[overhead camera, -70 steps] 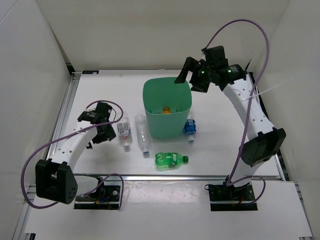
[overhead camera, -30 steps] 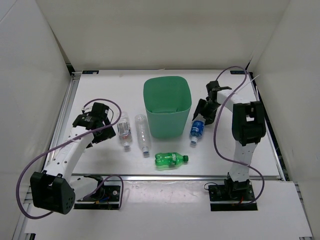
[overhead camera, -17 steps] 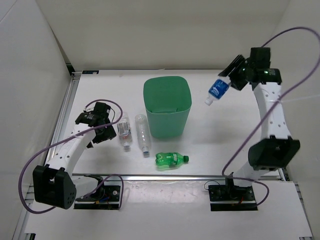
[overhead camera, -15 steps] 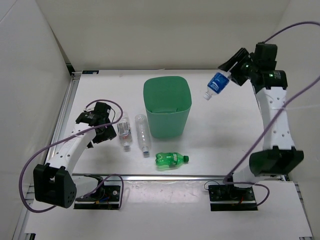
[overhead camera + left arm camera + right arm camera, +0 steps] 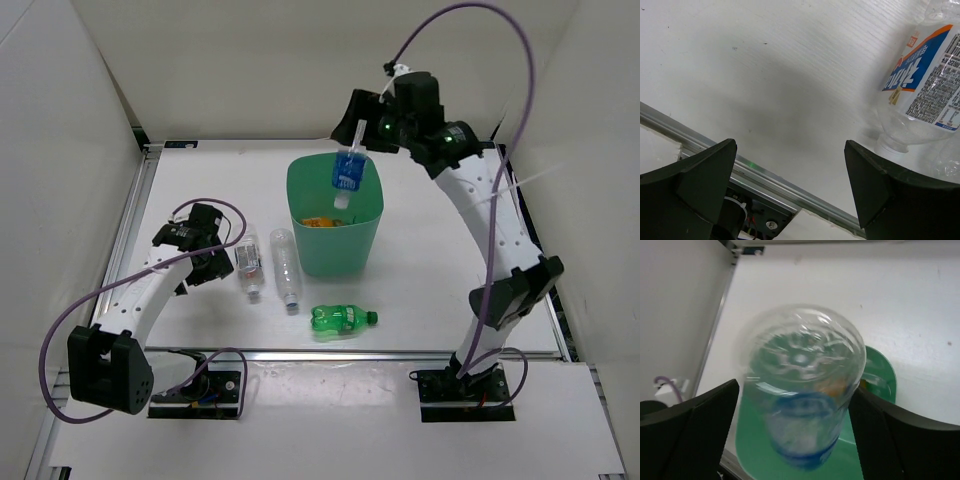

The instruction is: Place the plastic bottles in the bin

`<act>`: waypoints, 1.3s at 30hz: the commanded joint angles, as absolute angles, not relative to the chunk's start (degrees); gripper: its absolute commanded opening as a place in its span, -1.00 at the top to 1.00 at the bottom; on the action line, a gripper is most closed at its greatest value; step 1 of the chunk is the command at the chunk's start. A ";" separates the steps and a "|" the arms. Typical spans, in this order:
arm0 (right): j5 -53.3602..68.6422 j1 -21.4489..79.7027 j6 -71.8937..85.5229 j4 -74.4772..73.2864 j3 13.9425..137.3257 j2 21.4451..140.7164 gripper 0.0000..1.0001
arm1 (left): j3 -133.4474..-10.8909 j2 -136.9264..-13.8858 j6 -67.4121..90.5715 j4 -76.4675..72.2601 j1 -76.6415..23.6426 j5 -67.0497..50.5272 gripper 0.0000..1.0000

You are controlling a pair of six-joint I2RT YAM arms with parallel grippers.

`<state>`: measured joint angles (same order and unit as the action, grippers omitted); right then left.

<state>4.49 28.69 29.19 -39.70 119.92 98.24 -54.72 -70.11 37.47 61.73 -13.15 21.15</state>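
Blue-label bottle [image 5: 347, 172] hangs cap-down over the mouth of the green bin [image 5: 335, 252], its base between the fingers of the right gripper [image 5: 358, 128]. The jaws stand apart, but the bottle is blurred, so a grip cannot be confirmed. Orange bottle [image 5: 320, 222] lies inside the bin. On the table [image 5: 430, 280], the labelled clear bottle [image 5: 249, 265] and second clear bottle [image 5: 286, 268] lie left of the bin, and the green bottle [image 5: 340, 319] lies in front. Left gripper [image 5: 205, 262] gapes wide and empty beside the labelled bottle.
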 commanded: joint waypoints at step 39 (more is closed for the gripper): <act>0.52 22.07 26.63 -54.67 117.08 84.11 -1.00 | -70.65 -100.29 31.99 42.36 -13.36 0.09 -0.30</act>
